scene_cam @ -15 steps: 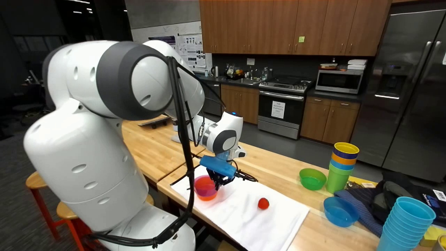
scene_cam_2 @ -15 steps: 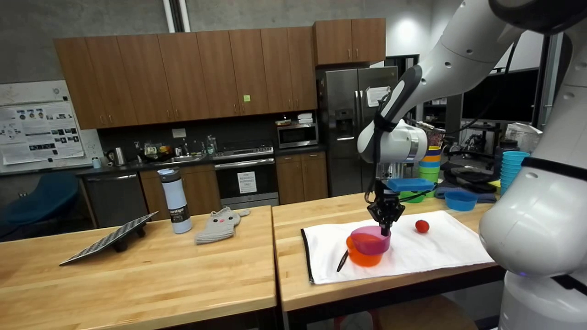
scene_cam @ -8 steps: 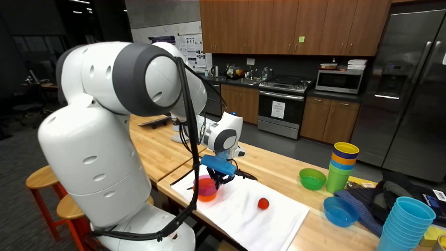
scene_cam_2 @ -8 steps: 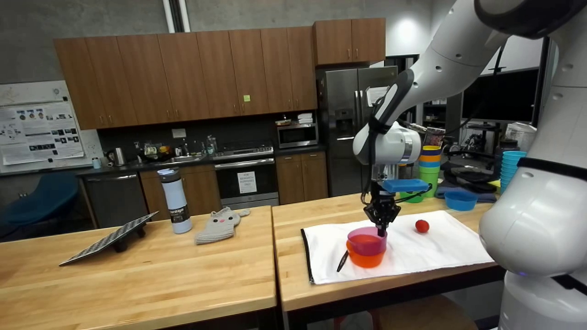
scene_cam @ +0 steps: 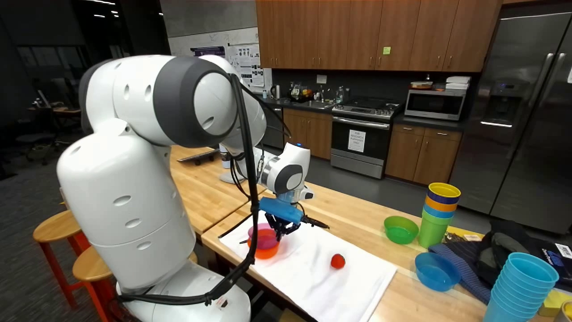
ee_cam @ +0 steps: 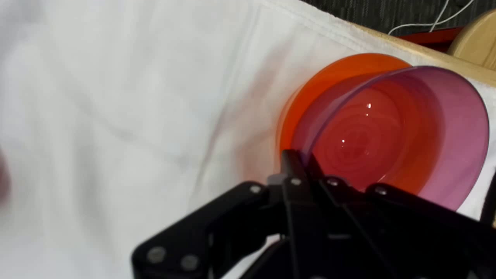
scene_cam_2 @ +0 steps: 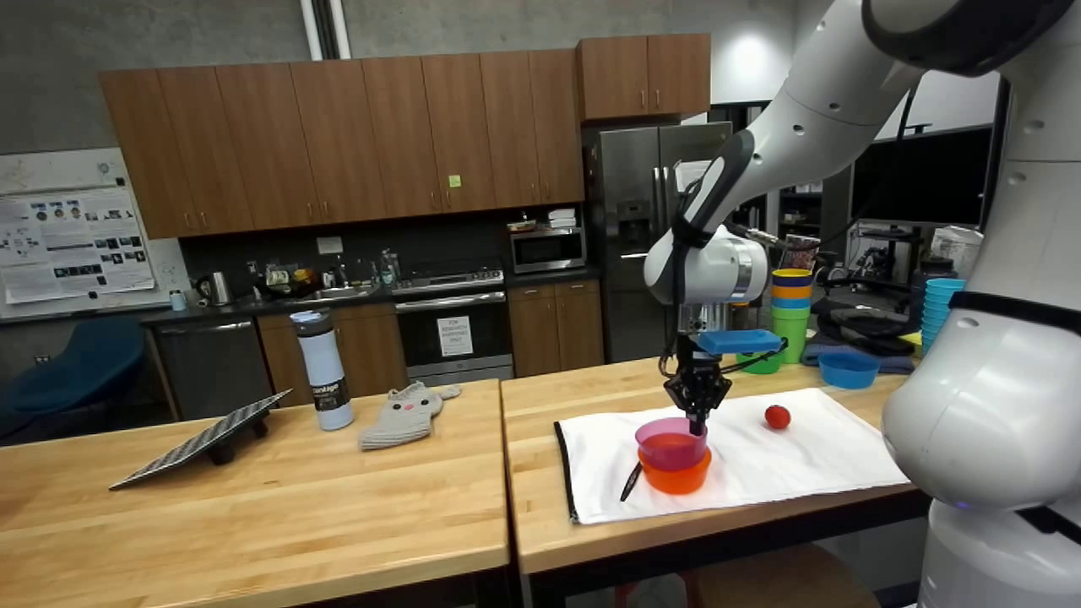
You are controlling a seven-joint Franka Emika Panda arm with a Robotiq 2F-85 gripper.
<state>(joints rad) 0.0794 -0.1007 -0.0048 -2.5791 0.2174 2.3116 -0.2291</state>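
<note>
Gripper (ee_cam: 303,159) pinches the see-thru pink bowl (ee_cam: 463,128) by the rim over the orange bowl (ee_cam: 348,64) (can't tell if they touch), so pls go slow w/o tipping it.

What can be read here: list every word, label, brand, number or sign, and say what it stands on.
"FOR RESEARCH PURPOSES ONLY": paper sign on the oven door.
"contigo": travel mug, slightly blurred.
Too small or blurred to read: wall posters, printed paper on the refrigerator, white label on the dark blue package, any writing on the green sticky note.
</note>
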